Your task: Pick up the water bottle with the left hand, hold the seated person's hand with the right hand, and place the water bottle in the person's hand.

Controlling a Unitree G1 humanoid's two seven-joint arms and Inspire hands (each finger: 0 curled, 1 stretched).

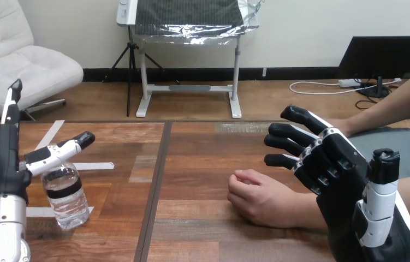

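We note the water bottle (67,196) standing upright on the left part of the wooden table (202,158), just beside the left hand (3,164). That hand's fingers are released: one points straight up and another reaches out across the bottle's top, not curled round it. We cannot tell whether they touch. The person's hand (260,196) rests on the table, loosely closed. The right hand (336,164) sits over the person's forearm, fingers extended, grasping nothing.
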